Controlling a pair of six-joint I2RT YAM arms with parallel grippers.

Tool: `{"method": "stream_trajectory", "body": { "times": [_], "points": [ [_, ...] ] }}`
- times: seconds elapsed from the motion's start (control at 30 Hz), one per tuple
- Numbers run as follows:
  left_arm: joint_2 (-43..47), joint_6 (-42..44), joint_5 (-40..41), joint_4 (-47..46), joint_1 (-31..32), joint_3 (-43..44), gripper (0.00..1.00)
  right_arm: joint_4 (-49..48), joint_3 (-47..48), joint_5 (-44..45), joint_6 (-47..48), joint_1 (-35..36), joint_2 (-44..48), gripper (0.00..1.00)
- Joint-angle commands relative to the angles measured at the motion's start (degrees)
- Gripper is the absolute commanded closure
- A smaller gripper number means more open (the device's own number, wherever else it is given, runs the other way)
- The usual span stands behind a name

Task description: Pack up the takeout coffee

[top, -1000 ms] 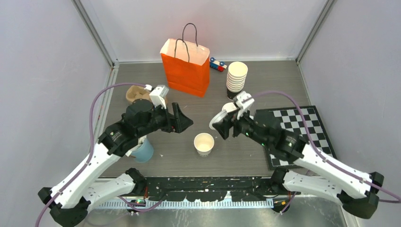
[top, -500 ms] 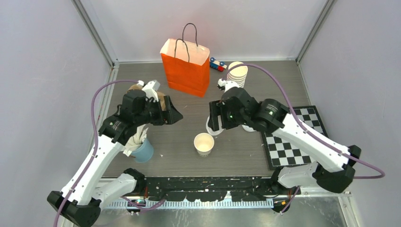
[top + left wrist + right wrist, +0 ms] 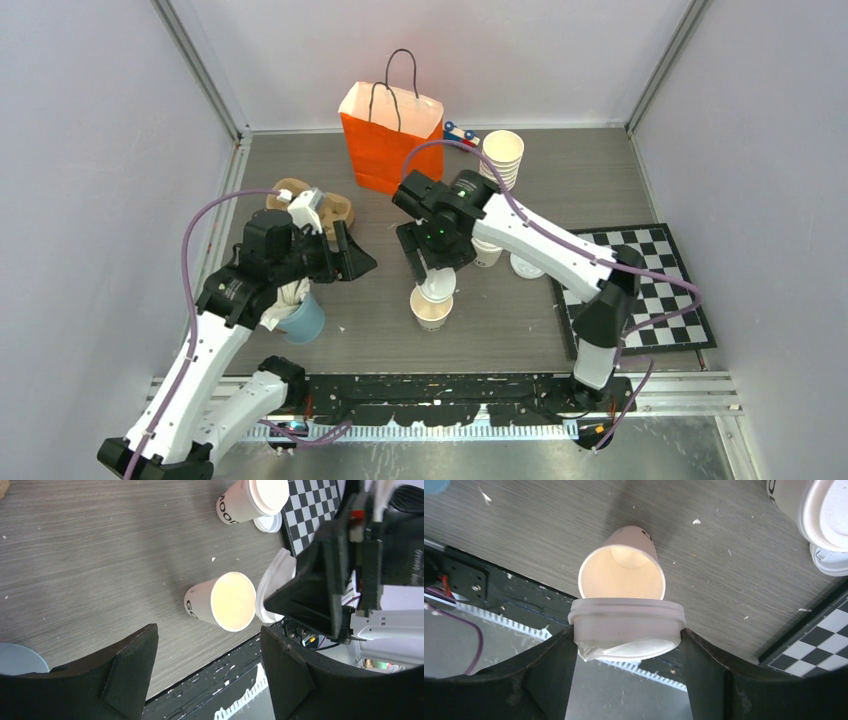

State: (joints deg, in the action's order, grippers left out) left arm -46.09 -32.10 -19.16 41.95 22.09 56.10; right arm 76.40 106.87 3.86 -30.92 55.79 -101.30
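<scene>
Swung over from the chessboard side, the right hand now hangs over the near middle of the worktop, pinching a white lid by its edges. The lid is tilted, just above the rim of the open cup; whether they touch is unclear. A blue cup stands near left. The left hand hovers left of the open cup, fingers spread and holding nothing. Further back, a lidded cup stands beside a loose lid. The orange bag stands at the far edge.
</scene>
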Motion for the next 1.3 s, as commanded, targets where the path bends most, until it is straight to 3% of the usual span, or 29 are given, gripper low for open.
{"method": "stream_trajectory", "body": {
  "times": [0.0, 0.33, 1.27],
  "points": [
    [2.57, 2.00, -0.84, 2.05, -0.20, -0.74, 0.24, 10.93, 7.22, -2.22, 4.07, 0.16, -5.02, 0.35],
    [5.14, 2.79, -0.65, 3.39, -0.20, -0.81, 0.25, 12.04, 8.90, -6.49, 4.75, 0.19, -11.12, 0.35],
    [5.58, 3.01, -0.66, 3.57, -0.20, -1.87, 0.25, 11.86, 14.34, -4.65, 6.54, 0.06, -18.24, 0.20]
  ]
}}
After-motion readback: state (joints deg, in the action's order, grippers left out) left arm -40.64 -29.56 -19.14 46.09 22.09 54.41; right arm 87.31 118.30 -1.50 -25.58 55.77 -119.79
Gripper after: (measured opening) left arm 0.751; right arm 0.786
